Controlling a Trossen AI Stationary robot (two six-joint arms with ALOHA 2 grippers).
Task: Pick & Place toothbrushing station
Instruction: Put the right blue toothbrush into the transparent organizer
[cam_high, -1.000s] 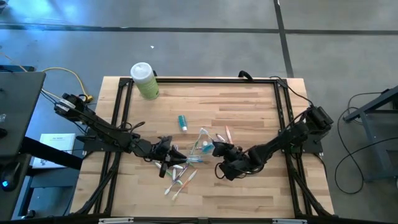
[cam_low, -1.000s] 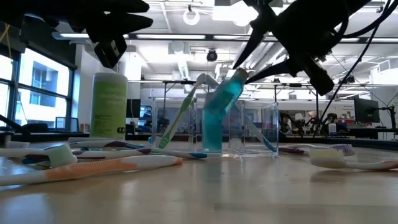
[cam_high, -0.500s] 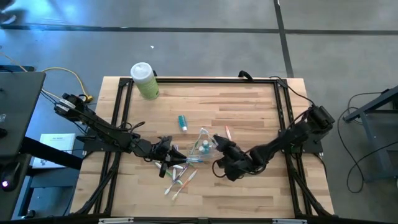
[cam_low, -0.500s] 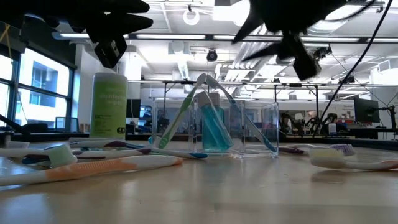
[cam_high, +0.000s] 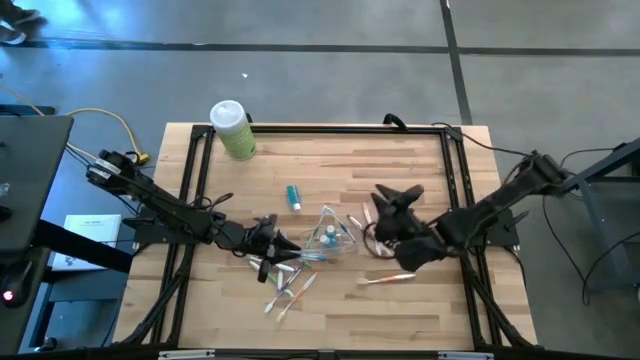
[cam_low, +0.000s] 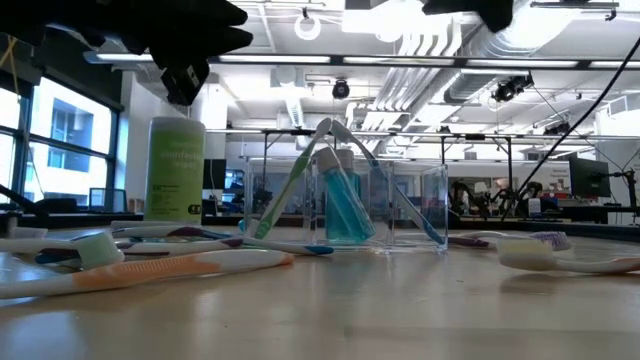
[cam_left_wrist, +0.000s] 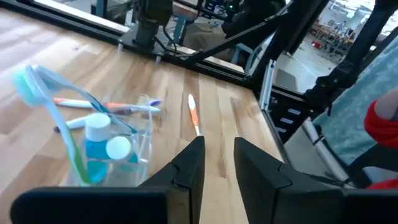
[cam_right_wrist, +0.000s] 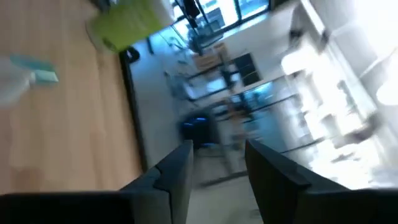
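Note:
A small clear cup stands mid-table. It holds two teal white-capped tubes and leaning toothbrushes. A third teal tube lies on the wood beyond it. Loose toothbrushes lie near the front, an orange one lies right of the cup, and a pink one lies beside it. My left gripper hovers just left of the cup, open, nothing between its fingers. My right gripper hangs raised to the right of the cup, open and empty.
A pale-green bottle with a white cap stands at the table's far left. A black frame runs round the tabletop. Bare wood lies along the far side and at the near right.
The teal tube that leaned tilted at the cup's rim by my right gripper now stands in the cup. My right gripper has then risen and gone toward the table's right and far side, rolling as it went, uncovering the orange toothbrush.

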